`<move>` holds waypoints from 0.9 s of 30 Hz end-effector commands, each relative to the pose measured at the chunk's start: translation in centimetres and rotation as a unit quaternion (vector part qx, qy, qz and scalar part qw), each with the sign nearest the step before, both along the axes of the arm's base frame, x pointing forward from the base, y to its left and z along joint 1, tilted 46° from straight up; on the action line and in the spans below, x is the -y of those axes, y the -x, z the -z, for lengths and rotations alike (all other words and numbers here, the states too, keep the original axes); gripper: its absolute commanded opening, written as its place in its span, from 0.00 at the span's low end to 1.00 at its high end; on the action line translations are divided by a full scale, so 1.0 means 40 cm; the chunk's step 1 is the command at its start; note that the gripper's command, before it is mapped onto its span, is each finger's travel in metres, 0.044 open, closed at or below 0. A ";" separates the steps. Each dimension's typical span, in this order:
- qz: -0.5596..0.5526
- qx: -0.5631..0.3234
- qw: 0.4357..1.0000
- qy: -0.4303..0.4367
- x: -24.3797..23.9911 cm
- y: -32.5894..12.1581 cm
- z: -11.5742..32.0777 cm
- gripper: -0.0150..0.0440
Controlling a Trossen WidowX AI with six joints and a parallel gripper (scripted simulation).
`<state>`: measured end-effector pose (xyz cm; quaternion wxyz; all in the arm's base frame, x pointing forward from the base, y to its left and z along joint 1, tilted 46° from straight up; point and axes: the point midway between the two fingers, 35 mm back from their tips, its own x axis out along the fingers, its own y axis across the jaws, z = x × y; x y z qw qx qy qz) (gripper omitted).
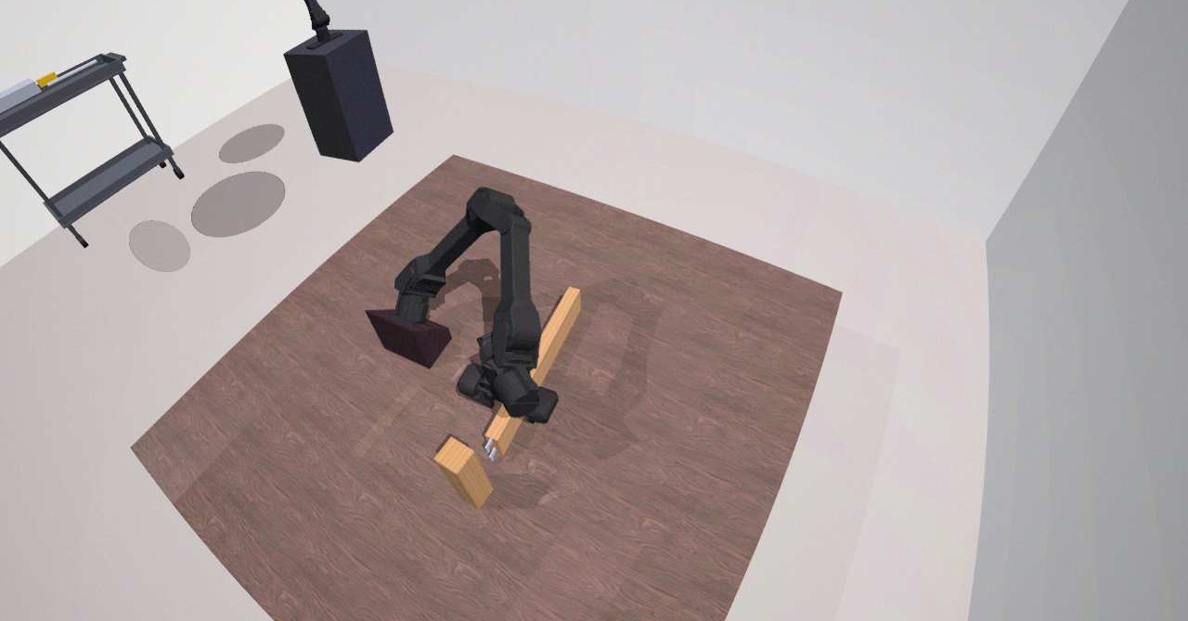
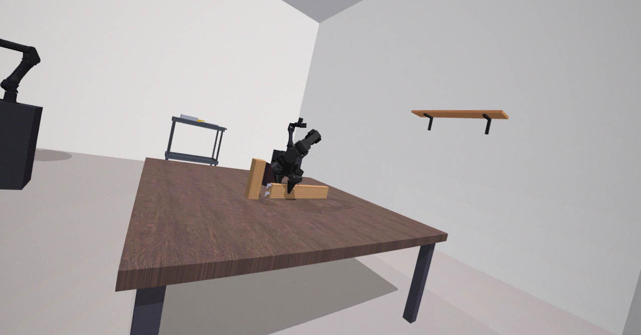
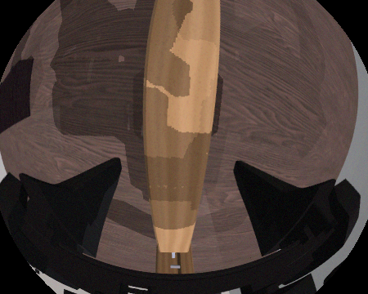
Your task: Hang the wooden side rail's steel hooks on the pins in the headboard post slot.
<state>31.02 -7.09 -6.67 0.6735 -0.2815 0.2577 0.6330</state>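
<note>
The wooden side rail [image 1: 561, 326] [image 2: 309, 192] [image 3: 196, 82] lies along the table [image 2: 201, 225]. Its steel hooks [image 1: 490, 450] [image 2: 267, 194] point at the headboard post [image 1: 467, 474] [image 2: 256, 178] [image 3: 188, 262], with a short gap between. The post stands upright. In the wrist view its dark slot and a pin [image 3: 175, 266] show just past the rail's end. My gripper [image 2: 284, 187] [image 3: 178, 165] is open and empty. It points down over the rail near the hook end, one finger on each side. In the exterior view the near fingertip overlaps the rail's side. The arm hides part of the rail in the top view.
The arm's dark base block [image 1: 406, 340] [image 3: 13, 98] stands on the table beside the rail. Off the table are a second arm on a dark pedestal [image 1: 344, 97], a grey cart [image 1: 108, 176] [image 2: 192, 157] and a wall shelf [image 2: 461, 114].
</note>
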 end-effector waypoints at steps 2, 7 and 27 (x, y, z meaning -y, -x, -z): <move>0.002 -0.004 1.000 -0.004 -0.018 0.004 0.014 1.00; 0.002 -0.003 1.000 -0.004 -0.031 0.004 0.024 1.00; 0.002 -0.003 1.000 -0.004 -0.031 0.004 0.025 0.35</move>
